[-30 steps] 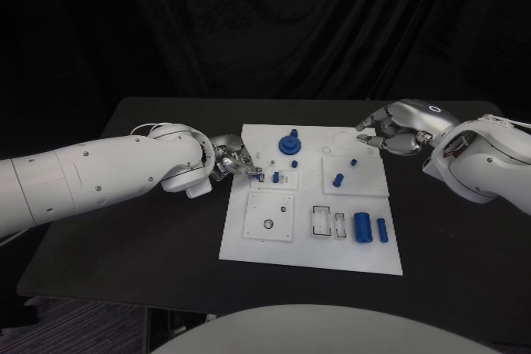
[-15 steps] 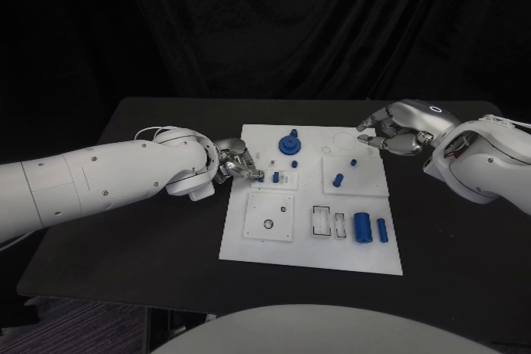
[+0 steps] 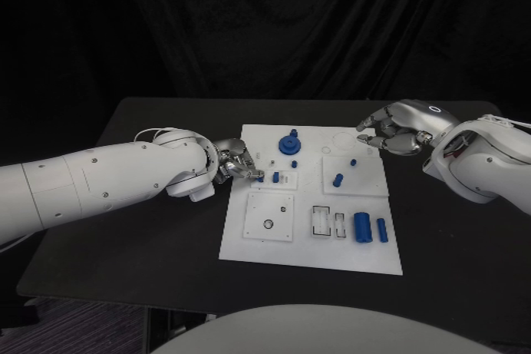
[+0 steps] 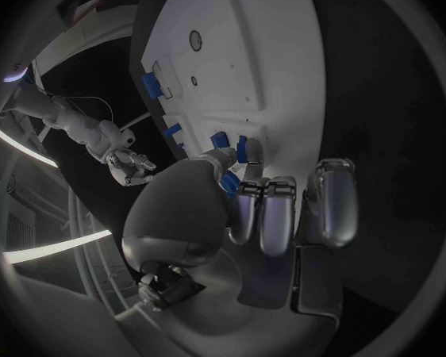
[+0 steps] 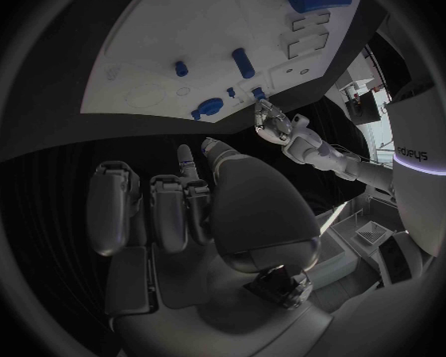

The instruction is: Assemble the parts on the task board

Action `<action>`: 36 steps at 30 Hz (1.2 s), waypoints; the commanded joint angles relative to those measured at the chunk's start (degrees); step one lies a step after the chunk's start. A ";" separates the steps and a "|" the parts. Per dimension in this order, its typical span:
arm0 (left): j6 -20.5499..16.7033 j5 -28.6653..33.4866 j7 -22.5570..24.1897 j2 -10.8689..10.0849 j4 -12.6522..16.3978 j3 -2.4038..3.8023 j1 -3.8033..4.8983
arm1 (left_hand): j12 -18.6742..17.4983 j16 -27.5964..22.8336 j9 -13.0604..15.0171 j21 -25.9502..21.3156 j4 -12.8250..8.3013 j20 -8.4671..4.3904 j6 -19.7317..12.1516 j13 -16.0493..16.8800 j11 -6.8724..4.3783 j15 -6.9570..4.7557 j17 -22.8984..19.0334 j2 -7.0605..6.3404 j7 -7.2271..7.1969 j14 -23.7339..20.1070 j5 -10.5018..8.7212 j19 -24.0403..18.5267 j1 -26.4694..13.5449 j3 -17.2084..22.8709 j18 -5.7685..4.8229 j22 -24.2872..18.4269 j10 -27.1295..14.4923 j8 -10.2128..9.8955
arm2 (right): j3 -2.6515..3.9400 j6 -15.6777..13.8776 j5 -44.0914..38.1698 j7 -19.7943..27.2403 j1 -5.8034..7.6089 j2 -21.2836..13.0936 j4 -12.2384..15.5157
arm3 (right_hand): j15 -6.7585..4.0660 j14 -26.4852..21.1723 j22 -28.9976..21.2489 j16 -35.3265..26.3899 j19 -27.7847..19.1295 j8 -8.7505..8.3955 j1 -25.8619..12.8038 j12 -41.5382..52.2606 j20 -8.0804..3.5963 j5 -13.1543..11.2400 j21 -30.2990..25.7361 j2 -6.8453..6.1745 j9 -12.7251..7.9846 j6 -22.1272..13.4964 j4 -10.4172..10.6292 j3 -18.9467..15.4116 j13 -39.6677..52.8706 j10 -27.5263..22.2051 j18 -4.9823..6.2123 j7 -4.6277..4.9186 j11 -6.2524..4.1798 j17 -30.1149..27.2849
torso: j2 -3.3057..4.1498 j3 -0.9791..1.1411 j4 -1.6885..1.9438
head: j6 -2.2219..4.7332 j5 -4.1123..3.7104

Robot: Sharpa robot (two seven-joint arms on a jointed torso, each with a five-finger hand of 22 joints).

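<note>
The white task board (image 3: 249,243) lies mid-table. My left hand (image 3: 233,163) is at its left edge, and its thumb and fingers pinch a small blue part (image 4: 229,184) beside a blue peg (image 3: 260,178) on the board. My right hand (image 3: 390,131) hovers over the board's far right corner, fingers curled in with nothing in them (image 5: 183,206). A round blue gear piece (image 3: 288,145) stands near the far edge. A thick blue cylinder (image 3: 362,224) and a slimmer one (image 3: 382,229) lie at the near right.
A raised white block (image 3: 356,186) carries two small blue pegs. A square plate with a round hole (image 3: 269,216) and two rectangular slots (image 3: 321,222) sit on the board's near half. Bare black table (image 3: 133,239) surrounds the board.
My left forearm has shifted slightly toward the board, while its hand stays at the board's left edge. The right hand has not moved.
</note>
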 commanded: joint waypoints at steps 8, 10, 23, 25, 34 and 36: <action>0.17 -0.21 0.89 0.23 0.05 -0.14 -0.67 | 0.15 0.15 0.22 -0.43 0.02 -0.25 0.28 14.92 -0.55 -0.32 15.09 0.15 -0.01 6.06 -2.59 0.02 -1.23 0.80 -0.18 9.40 5.99 0.03 | 0.04 0.70 -0.19 -1.24 -0.18 0.02 -0.02 | 0.29 4.82 11.15 -0.12 0.15 -0.41 0.71 -0.24 0.36 0.63 -0.32 -0.18 -0.15 0.57 -0.25 0.49 13.82 4.68 0.66 -0.05 0.30 12.15 | 0.03 0.00 0.02 | -0.01 0.10; 0.30 -0.21 1.04 0.22 0.12 -0.14 -0.71 | 0.15 0.15 0.24 -0.54 0.10 -0.25 0.34 14.92 -0.53 -0.31 15.09 0.11 0.01 6.06 -4.10 -0.02 -1.76 0.88 -0.16 9.43 5.99 -0.10 | 0.04 0.77 -0.19 -1.30 -0.18 0.01 -0.02 | 0.29 4.82 11.13 -0.14 0.13 -0.43 0.74 -0.25 0.35 0.75 -0.38 -0.20 -0.17 0.58 -0.33 0.57 13.82 4.67 0.67 -0.05 0.29 12.13 | 0.02 0.00 0.03 | -0.01 0.12; 1.38 -0.21 1.23 0.35 0.14 -0.14 -0.82 | 0.15 0.15 0.08 -0.82 1.26 -0.14 0.62 14.92 -0.36 -0.16 15.09 0.24 0.15 6.06 -9.52 -0.06 -3.99 -0.51 -0.14 9.59 5.99 -0.70 | 0.04 1.38 -0.19 -1.71 -0.21 0.01 -0.03 | 0.26 4.79 11.10 -0.26 0.08 -0.48 0.85 -0.29 0.33 1.33 -0.53 -0.30 -0.27 0.67 -0.63 0.93 13.77 4.63 0.70 -0.06 0.27 12.04 | 0.01 0.02 0.04 | -0.01 0.22; 1.50 -0.21 1.23 0.35 0.12 -0.14 -0.84 | 0.15 0.15 -0.03 -0.88 1.46 -0.09 0.57 14.92 -0.31 -0.12 15.09 0.29 0.22 6.06 -10.63 -0.07 -4.29 -0.94 -0.14 9.63 5.99 -0.92 | 0.04 1.50 -0.19 -1.78 -0.21 0.00 -0.03 | 0.26 4.77 11.06 -0.31 0.04 -0.49 0.86 -0.31 0.33 1.47 -0.64 -0.32 -0.29 0.69 -0.69 1.00 13.75 4.60 0.72 -0.07 0.26 12.00 | 0.01 0.01 0.05 | -0.01 0.25; 1.49 -0.21 1.22 0.42 -0.07 -0.14 -0.87 | 0.15 0.15 -0.66 -1.13 4.09 0.30 0.97 14.92 0.22 0.35 15.09 0.67 0.81 6.06 -15.61 0.01 -10.49 -6.93 -0.15 9.94 5.99 -1.98 | 0.04 1.83 -0.19 -1.97 -0.22 0.07 -0.03 | 0.25 4.76 11.02 -0.35 -0.02 -0.50 0.88 -0.38 0.32 1.75 -0.78 -0.38 -0.33 0.76 -0.81 1.15 13.69 4.53 0.75 -0.07 0.26 11.97 | 0.02 -0.02 0.01 | -0.01 0.41; 1.41 -0.21 1.09 0.43 -0.14 -0.14 -0.88 | 0.15 0.15 -0.76 -1.19 4.10 0.40 1.01 14.92 0.26 0.37 15.09 1.14 0.82 6.06 -16.82 0.04 -12.27 -8.67 -0.14 10.03 5.99 -2.22 | 0.04 1.93 -0.19 -2.02 -0.22 0.06 -0.01 | 0.25 4.75 11.02 -0.39 -0.03 -0.50 0.89 -0.38 0.32 1.89 -0.81 -0.40 -0.35 0.79 -0.87 1.22 13.68 4.52 0.75 -0.07 0.26 11.94 | 0.04 -0.01 0.01 | -0.01 0.42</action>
